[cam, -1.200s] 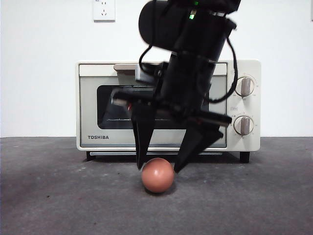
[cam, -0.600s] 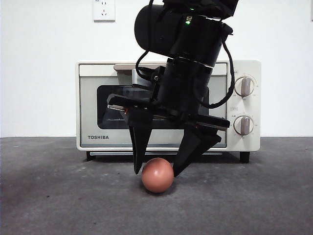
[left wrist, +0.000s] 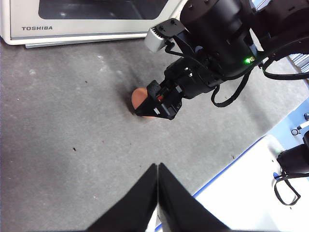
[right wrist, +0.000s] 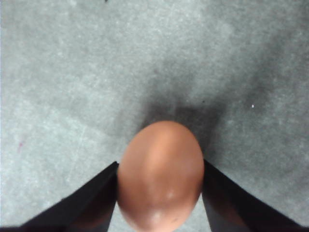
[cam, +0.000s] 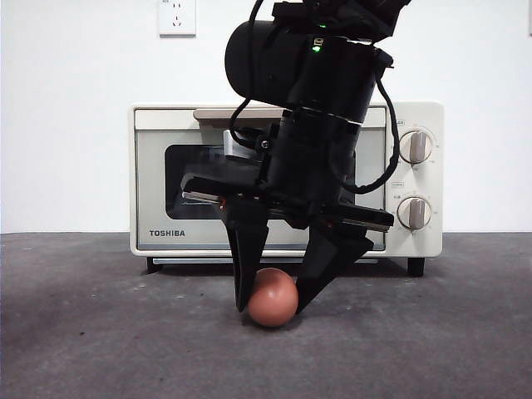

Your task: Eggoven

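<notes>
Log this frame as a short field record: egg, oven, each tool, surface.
egg: reddish-brown, on the table, in front of the oven, between the right tool's jaws
oven: cream TOSHIBA toaster oven, door closed, behind the egg
right tool: lowered over the egg, a jaw against each side
left tool: jaws shut, holding nothing, away from the egg
surface: dark grey table

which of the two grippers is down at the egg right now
The right gripper, jaws either side of the egg before the toaster oven. The left gripper waits shut, well away.
</notes>
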`<move>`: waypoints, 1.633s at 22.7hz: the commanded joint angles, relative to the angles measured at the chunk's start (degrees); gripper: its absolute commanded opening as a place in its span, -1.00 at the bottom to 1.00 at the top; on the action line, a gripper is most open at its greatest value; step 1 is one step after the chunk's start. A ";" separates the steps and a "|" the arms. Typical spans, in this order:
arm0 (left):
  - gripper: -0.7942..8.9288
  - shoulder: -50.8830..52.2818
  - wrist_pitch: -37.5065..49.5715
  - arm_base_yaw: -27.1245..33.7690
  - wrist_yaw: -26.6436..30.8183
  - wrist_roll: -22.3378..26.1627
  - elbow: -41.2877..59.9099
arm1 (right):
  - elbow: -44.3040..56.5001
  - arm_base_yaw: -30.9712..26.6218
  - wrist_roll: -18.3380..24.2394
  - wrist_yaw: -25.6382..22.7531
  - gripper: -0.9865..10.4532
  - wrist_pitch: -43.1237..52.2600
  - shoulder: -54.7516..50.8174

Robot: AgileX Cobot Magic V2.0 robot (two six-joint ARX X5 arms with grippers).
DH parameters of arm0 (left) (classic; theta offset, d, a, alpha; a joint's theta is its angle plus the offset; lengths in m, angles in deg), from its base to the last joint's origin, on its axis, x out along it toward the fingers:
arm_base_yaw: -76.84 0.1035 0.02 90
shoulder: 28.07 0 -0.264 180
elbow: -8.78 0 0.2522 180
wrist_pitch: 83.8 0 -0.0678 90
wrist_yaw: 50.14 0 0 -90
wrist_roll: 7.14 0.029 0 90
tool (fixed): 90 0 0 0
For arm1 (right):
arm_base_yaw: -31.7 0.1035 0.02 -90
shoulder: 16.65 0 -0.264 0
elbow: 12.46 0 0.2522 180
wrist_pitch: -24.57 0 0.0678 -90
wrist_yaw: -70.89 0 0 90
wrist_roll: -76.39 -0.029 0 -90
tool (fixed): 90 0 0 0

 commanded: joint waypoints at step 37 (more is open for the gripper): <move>-0.82 -56.35 37.09 -20.09 20.33 0.13 -28.35 | -1.11 2.10 12.76 -13.35 -0.82 -21.14 -57.46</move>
